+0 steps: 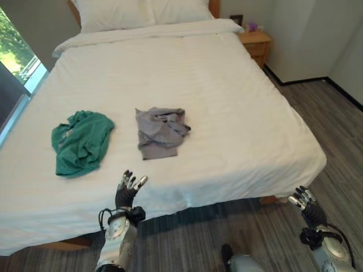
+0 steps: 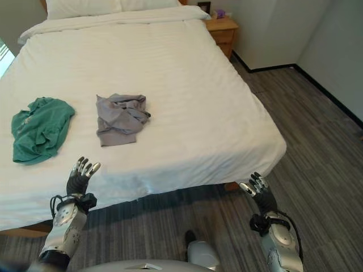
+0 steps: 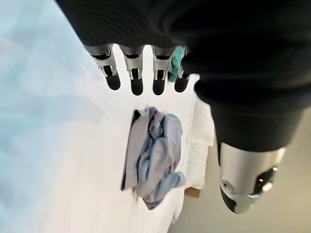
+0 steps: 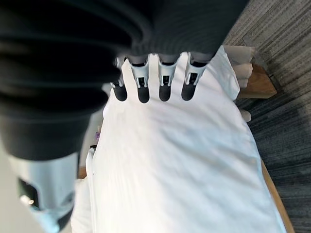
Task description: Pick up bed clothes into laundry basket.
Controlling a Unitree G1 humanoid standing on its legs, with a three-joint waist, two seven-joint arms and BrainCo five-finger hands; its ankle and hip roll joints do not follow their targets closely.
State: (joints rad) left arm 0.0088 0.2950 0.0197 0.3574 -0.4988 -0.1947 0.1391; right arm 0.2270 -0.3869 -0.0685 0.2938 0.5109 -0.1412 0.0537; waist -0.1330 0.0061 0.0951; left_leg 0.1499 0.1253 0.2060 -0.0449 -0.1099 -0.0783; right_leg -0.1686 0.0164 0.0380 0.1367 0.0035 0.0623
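A crumpled grey garment (image 1: pixel 160 131) lies near the middle of the white bed (image 1: pixel 227 102), and it shows past my left fingers (image 3: pixel 154 160) in the left wrist view. A green garment (image 1: pixel 80 141) lies to its left, closer to the bed's left side. My left hand (image 1: pixel 128 191) hovers open at the bed's near edge, just short of the grey garment, holding nothing. My right hand (image 1: pixel 305 201) is open and empty beside the bed's near right corner, over the floor. Straight fingers (image 4: pixel 165 77) point across the sheet in the right wrist view.
Two pillows (image 1: pixel 142 11) lie at the head of the bed. A wooden nightstand (image 1: pixel 256 45) stands at the far right corner. Grey wood floor (image 1: pixel 334 130) runs along the bed's right side. A window (image 1: pixel 14 62) is at the left.
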